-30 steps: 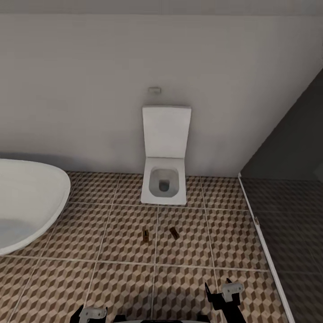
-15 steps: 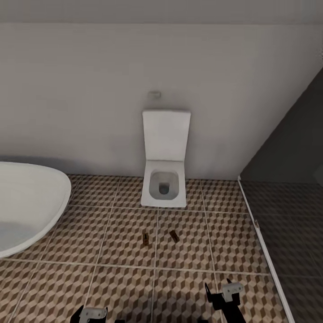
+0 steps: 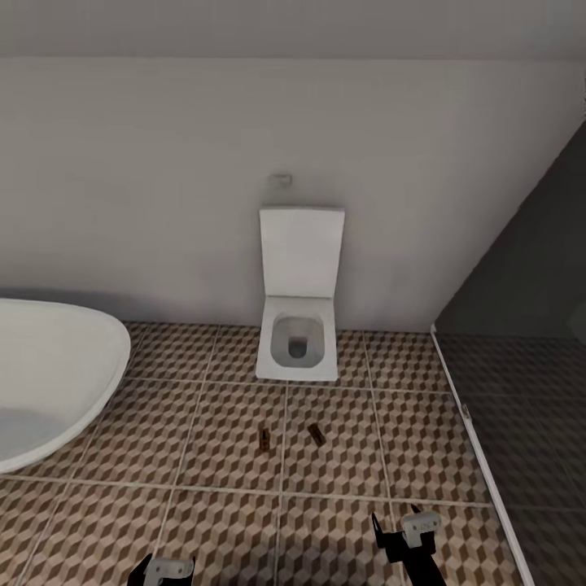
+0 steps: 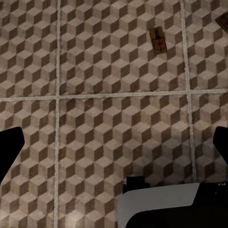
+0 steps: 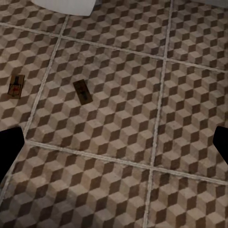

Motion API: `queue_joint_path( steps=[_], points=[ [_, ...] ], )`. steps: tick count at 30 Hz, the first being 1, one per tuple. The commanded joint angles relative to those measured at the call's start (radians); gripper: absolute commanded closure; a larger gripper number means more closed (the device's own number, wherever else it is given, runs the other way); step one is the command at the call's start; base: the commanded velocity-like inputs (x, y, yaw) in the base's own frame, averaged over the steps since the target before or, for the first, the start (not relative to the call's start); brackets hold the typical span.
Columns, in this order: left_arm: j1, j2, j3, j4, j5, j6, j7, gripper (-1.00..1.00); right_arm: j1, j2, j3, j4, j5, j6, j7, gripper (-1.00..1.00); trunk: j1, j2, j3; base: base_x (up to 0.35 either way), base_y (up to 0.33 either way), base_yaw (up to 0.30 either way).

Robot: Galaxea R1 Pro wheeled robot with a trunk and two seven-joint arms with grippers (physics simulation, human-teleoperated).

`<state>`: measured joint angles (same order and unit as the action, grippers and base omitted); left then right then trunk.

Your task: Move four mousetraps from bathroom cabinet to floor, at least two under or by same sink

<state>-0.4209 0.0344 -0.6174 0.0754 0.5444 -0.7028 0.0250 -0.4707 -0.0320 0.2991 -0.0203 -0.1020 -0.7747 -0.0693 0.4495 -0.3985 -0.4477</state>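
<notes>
Two mousetraps lie flat on the bathroom floor in front of the toilet, one left of a grout line and one right of it. The left wrist view has the first and a corner of the second. The right wrist view has both. My left gripper and right gripper hang low near me, both open and empty, well short of the traps. The cabinet and the sink are out of view.
A white toilet stands against the back wall with its lid up. A white oval bathtub fills the left side. On the right, a white threshold strip borders a dark shower area.
The whole head picture has shifted downward and the toilet looks slightly smaller, so the camera has moved. The mousetraps keep their places on the tiles and both grippers stay open.
</notes>
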Motion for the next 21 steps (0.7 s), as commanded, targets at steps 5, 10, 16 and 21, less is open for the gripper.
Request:
queue_joint_path(
  steps=[5,10,16,21],
  points=[
    [-0.001,-0.002,-0.008,0.003,0.003,-0.004,0.003,-1.0,0.0,0.0,0.009,0.0,-0.01,-0.003,-0.001,-1.0,0.001,-0.001,0.007,0.0,0.0,0.0],
    [-0.001,-0.003,-0.008,0.003,0.003,-0.004,0.003,-1.0,0.0,0.001,0.009,0.0,-0.01,-0.002,-0.002,-1.0,0.001,-0.001,0.015,0.0,0.0,0.0],
    [-0.001,-0.004,-0.008,0.003,0.003,-0.004,0.003,-1.0,0.0,0.004,0.009,0.0,-0.01,-0.002,-0.002,-1.0,0.001,-0.001,0.024,0.0,0.0,0.0],
    [-0.001,-0.004,-0.008,0.003,0.003,-0.004,0.003,-1.0,0.0,0.006,0.009,0.0,-0.01,-0.002,-0.002,-1.0,0.001,-0.001,0.032,0.0,0.0,0.0]
  ],
)
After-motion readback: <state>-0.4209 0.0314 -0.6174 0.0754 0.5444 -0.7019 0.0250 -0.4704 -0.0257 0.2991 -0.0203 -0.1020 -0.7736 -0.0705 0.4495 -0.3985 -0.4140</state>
